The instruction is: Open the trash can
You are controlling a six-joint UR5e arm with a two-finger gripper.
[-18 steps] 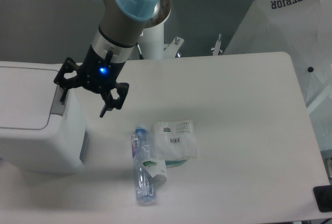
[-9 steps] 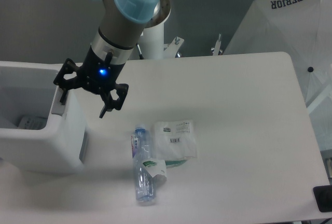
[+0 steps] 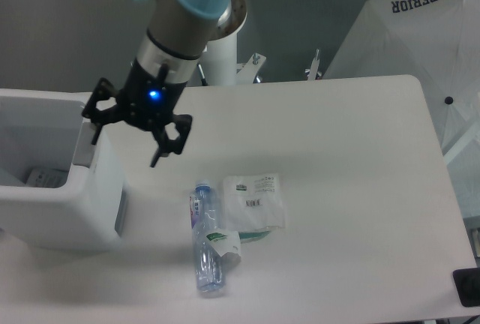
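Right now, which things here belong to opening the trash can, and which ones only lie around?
Belong to the job:
- trash can, lid up, inside visible
- gripper, open, by the can's right edge

Only lying around:
- plastic bottle, on its side
- clear packet beside it
- white umbrella, behind the table

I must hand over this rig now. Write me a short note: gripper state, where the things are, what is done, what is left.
Gripper: open, holding nothing, in the air beside the right edge of the trash can.
Trash can: at the left end of the table, lid no longer over the opening; the inside shows, with something pale lying in it.
Plastic bottle and plastic packet: lying mid-table, untouched.
Done: the can looks open.
Left: probably only to move the arm clear.
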